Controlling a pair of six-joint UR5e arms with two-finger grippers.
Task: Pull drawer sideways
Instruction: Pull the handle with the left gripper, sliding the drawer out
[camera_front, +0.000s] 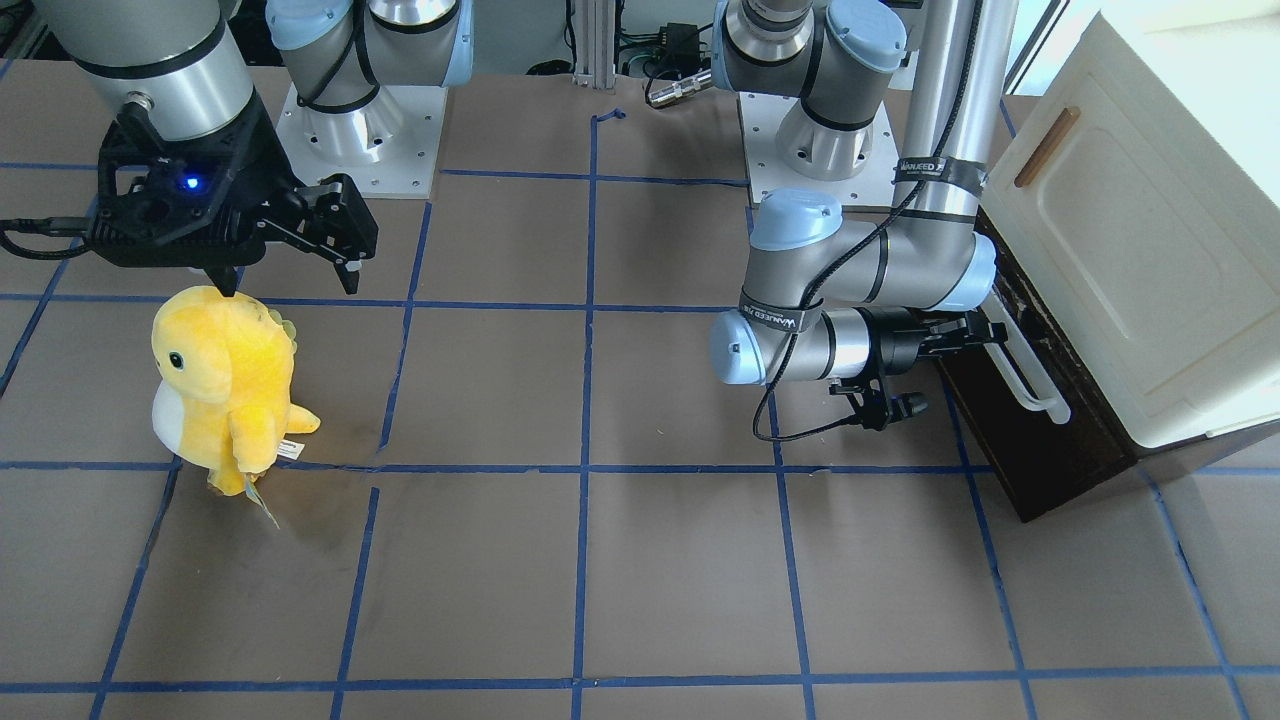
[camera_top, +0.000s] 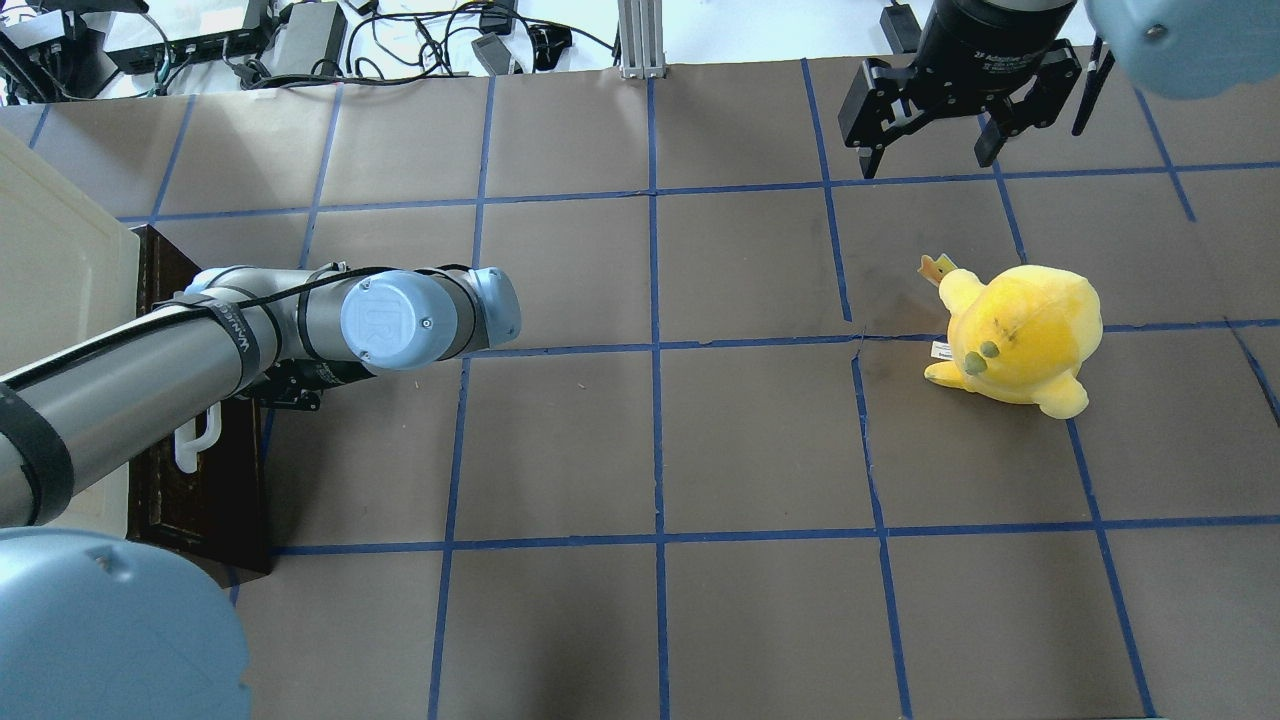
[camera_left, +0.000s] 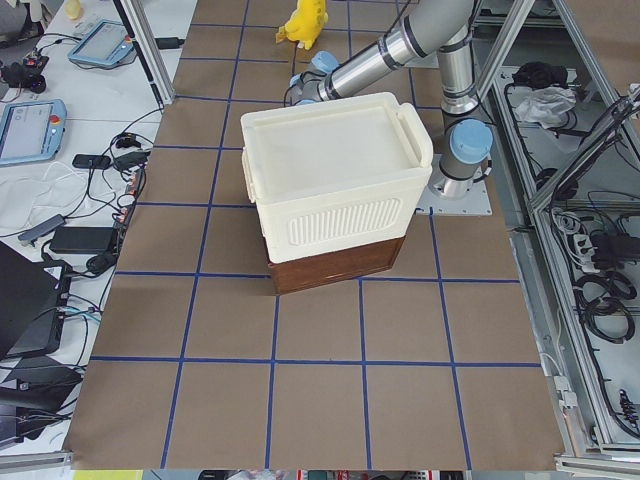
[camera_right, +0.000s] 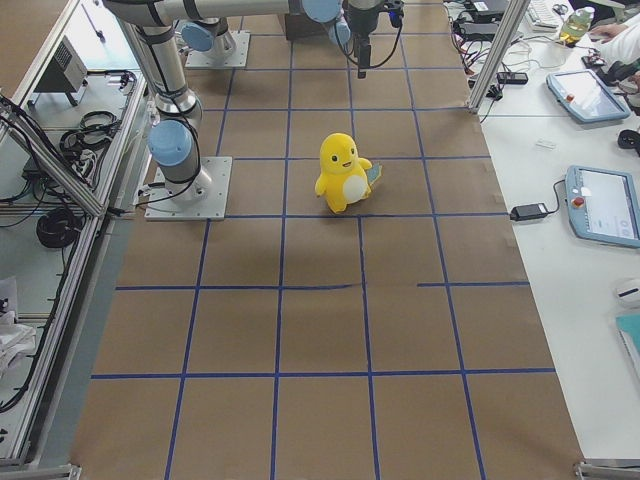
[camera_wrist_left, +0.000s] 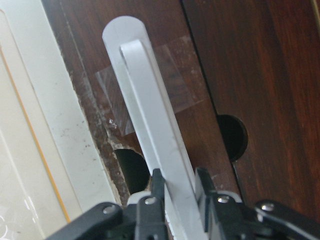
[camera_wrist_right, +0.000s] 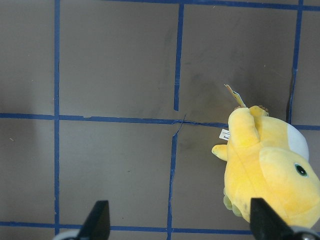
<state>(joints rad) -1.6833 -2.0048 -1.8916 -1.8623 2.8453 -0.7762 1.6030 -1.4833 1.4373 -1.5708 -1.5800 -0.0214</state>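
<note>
The drawer (camera_front: 1045, 450) has a dark brown wooden front and a long white bar handle (camera_front: 1032, 378). It sits at the bottom of a cream-white cabinet (camera_front: 1130, 250) on the table on my left. My left gripper (camera_front: 985, 335) is at the handle. In the left wrist view its fingers (camera_wrist_left: 156, 185) close on either side of the white handle (camera_wrist_left: 145, 100), against the drawer front (camera_wrist_left: 245, 65). From overhead the arm hides this gripper; only the handle's end (camera_top: 195, 440) shows. My right gripper (camera_front: 288, 278) is open and empty, hovering far from the drawer.
A yellow plush toy (camera_front: 225, 385) stands on the brown papered table under the right gripper; it also shows overhead (camera_top: 1020, 335) and in the right wrist view (camera_wrist_right: 270, 170). The cabinet has a small brown wooden handle (camera_front: 1046, 147). Blue tape lines grid the table.
</note>
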